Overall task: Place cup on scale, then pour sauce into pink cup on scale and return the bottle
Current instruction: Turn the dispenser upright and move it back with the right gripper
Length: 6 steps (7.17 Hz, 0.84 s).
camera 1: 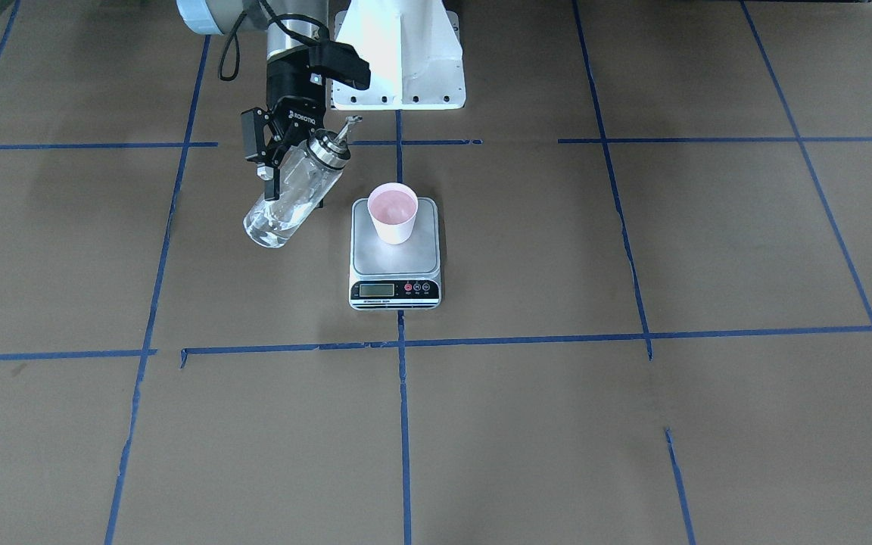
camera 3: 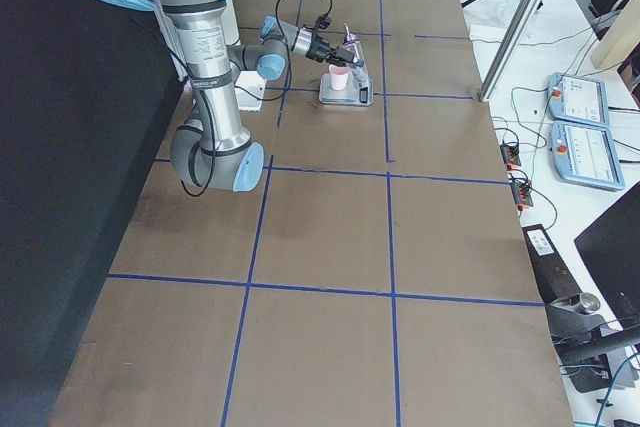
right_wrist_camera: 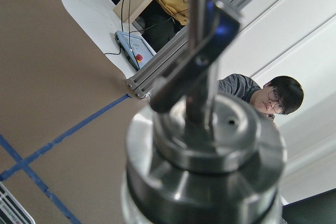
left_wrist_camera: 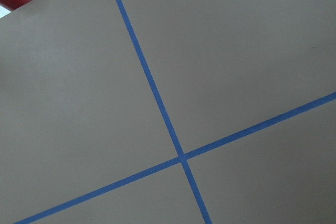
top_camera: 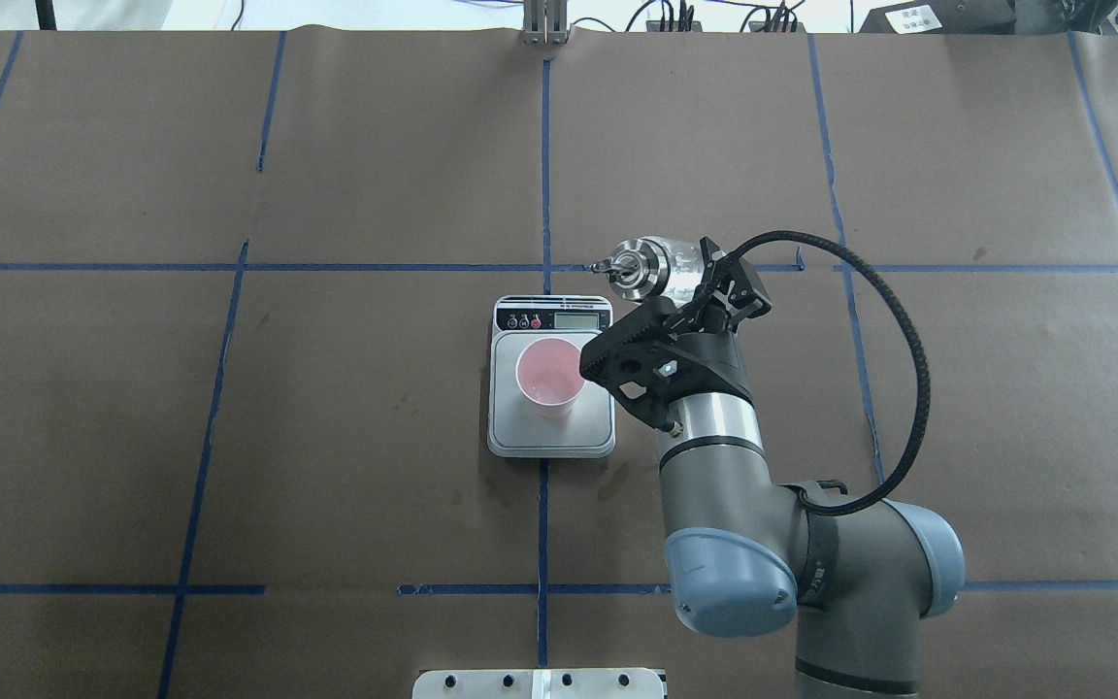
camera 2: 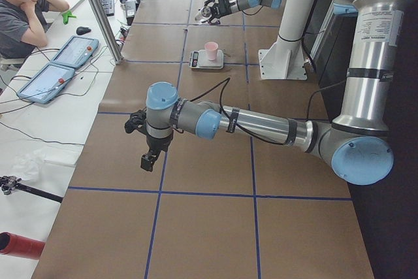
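The pink cup (camera 1: 393, 212) stands upright on the scale (camera 1: 394, 261), on the middle of the steel platform; in the overhead view the cup (top_camera: 549, 377) and scale (top_camera: 520, 432) sit at table centre. My right gripper (camera 1: 284, 163) is shut on the clear glass bottle (camera 1: 292, 197), held tilted in the air beside the scale, apart from the cup. Its metal spout (top_camera: 609, 264) hangs over the scale's display end. The right wrist view is filled by the bottle's collar (right_wrist_camera: 205, 150). My left gripper (camera 2: 147, 160) hovers over bare table far from the scale; whether it is open or shut I cannot tell.
The white arm mount (camera 1: 398, 60) stands just behind the scale. Blue tape lines cross the brown table paper. A person (camera 2: 19, 11) sits at a side desk with two tablets (camera 2: 59, 73) beyond the table's far edge.
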Each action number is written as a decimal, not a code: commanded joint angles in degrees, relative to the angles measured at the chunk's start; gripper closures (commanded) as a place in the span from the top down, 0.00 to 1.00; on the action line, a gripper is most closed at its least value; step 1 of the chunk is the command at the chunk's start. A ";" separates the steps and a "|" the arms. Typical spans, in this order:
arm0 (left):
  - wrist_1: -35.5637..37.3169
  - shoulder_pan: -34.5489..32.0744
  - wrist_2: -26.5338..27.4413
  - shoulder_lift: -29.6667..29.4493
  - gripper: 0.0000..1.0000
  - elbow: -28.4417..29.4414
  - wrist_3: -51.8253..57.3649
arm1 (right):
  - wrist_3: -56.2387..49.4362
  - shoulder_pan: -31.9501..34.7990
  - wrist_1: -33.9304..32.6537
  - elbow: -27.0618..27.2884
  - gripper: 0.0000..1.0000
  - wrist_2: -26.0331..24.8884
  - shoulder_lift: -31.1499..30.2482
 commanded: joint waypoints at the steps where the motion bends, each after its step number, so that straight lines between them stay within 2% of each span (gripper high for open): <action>1: -0.08 0.05 0.00 -0.24 1.00 0.09 -0.07 | 9.40 3.50 0.00 4.73 0.00 8.07 -3.79; 3: 0.01 -0.04 0.09 -0.07 1.00 0.09 -0.15 | 13.11 9.11 0.00 5.99 0.00 15.98 -6.35; 4: 0.01 -0.04 0.09 -0.06 1.00 0.01 -0.16 | 17.22 13.32 -0.09 5.99 0.00 22.20 -7.15; 6: 0.01 -0.30 0.09 0.20 1.00 -1.74 -0.16 | 21.46 16.52 -0.44 5.46 0.00 25.77 -10.56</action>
